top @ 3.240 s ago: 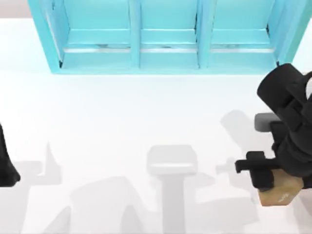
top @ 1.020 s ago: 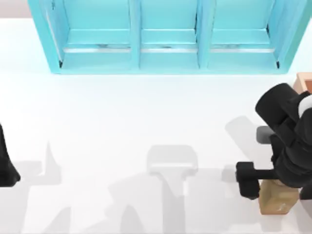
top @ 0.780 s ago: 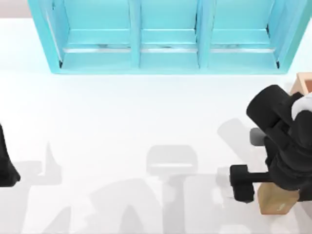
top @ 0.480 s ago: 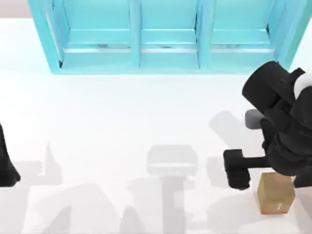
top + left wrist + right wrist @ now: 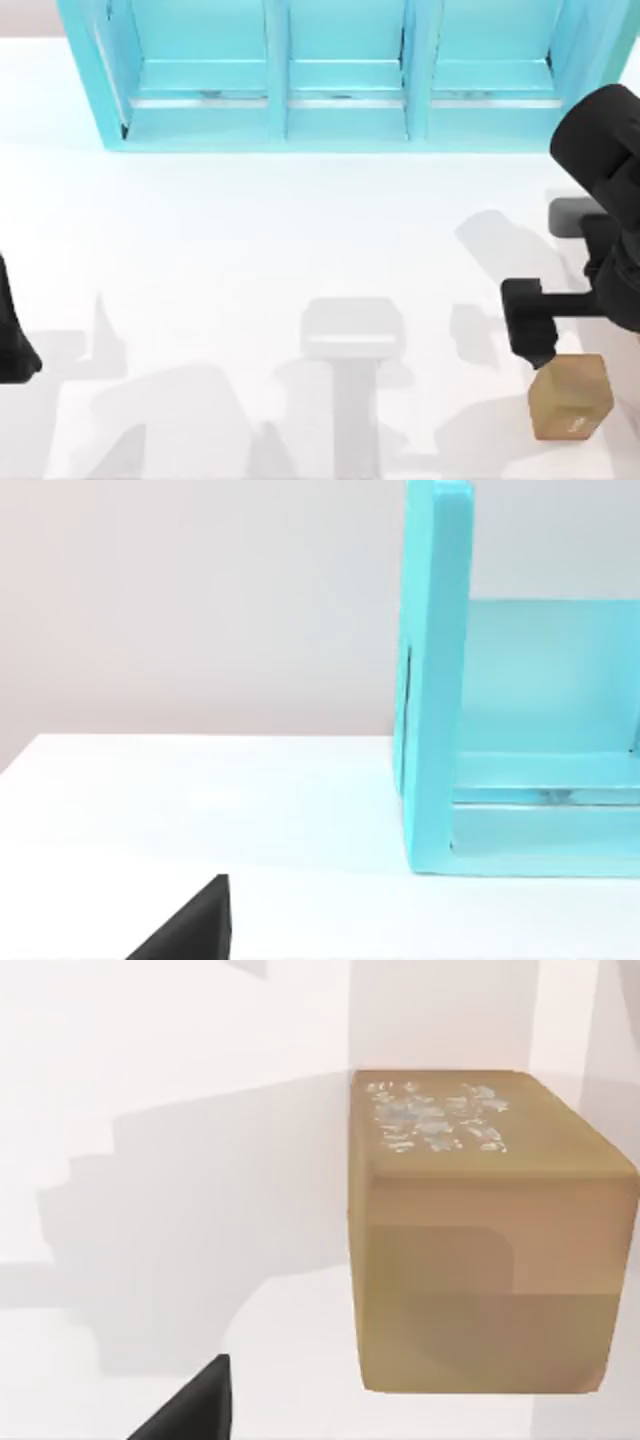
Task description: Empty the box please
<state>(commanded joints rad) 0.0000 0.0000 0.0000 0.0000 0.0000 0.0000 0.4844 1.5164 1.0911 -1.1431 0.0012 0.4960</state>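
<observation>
The box is out of view. A small tan cube with a white mark rests on the white table at the front right; in the right wrist view the cube stands free. My right gripper hangs open just behind and above the cube without touching it, and one black fingertip shows beside it. My left arm is parked at the table's left edge, its gripper open, with a black fingertip in the left wrist view.
A big turquoise shelf unit with three bays runs along the back of the table. Its end wall stands ahead of my left wrist. The right arm's bulk covers the middle of the right edge.
My right gripper has let go of the tan cube, which now rests on the table. The gripper drew back and swung right. A box corner seen at the right edge is now covered.
</observation>
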